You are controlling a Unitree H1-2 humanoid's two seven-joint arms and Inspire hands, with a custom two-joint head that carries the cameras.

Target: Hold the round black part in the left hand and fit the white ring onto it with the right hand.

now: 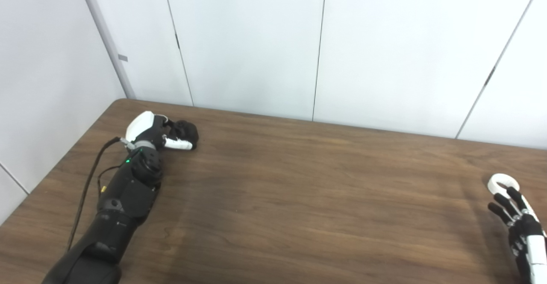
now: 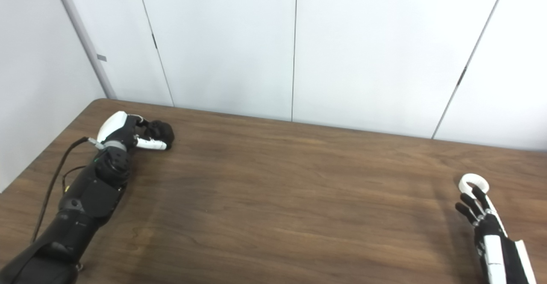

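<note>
Left hand (image 1: 156, 133) curled around the round black part (image 1: 187, 133) near the table's (image 1: 299, 198) far-left corner — right hand (image 2: 485, 224) spread, fingertips (image 2: 477, 192) at the white ring (image 2: 473, 182) by the right edge; I see nothing gripped there.

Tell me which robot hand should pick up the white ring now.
The right robot hand: its open fingers already reach the white ring at the table's right edge. The left robot hand is far across, closed around the round black part.

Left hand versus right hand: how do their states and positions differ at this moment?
The left hand is at the table's far left, closed around the round black part; the right hand is at the near right, fingers spread, holding nothing. The right hand's fingertips reach the white ring, which lies on the table ungrasped. Both hands sit low over the wood.
</note>
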